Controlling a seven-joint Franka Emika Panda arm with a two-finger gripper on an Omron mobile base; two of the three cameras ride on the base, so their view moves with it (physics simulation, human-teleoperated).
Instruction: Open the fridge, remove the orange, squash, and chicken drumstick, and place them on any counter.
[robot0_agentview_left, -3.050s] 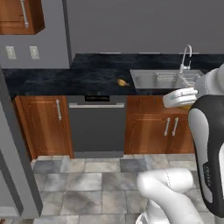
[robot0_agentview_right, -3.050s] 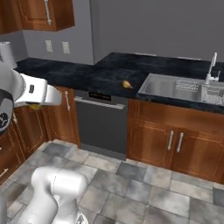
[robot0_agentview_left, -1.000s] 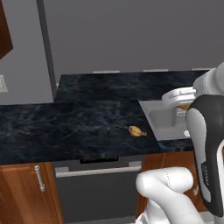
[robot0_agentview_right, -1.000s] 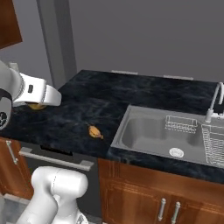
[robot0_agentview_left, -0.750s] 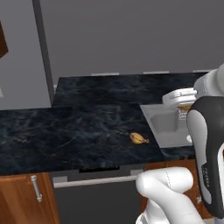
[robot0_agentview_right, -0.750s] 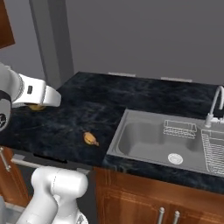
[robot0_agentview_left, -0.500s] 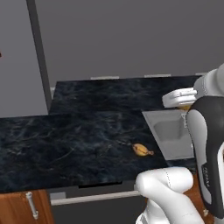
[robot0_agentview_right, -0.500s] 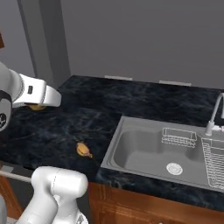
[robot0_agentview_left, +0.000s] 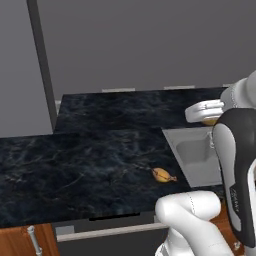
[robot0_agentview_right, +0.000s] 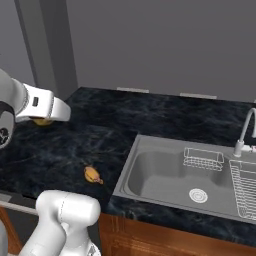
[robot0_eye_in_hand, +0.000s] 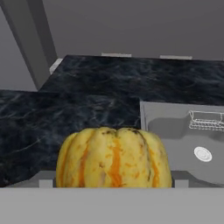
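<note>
My gripper is shut on the squash, a plump yellow one with orange stripes, with a grey finger on either side of it. In the left base view the hand shows over the sink's far edge, and a sliver of the squash shows under it. The chicken drumstick, small and golden-brown, lies on the black counter close to its front edge and left of the sink; it is seen again as the drumstick in the right base view. The fridge and the orange are out of view.
A steel sink is set into the counter on the right, with a faucet and a wire rack beyond it. A grey wall backs the counter. A dark vertical post stands at the left. Wooden cabinet fronts run below.
The whole picture has shifted: the base has driven closer to the counter, so counter, sink and drumstick look larger and nearer. The arm still holds the squash the same way.
</note>
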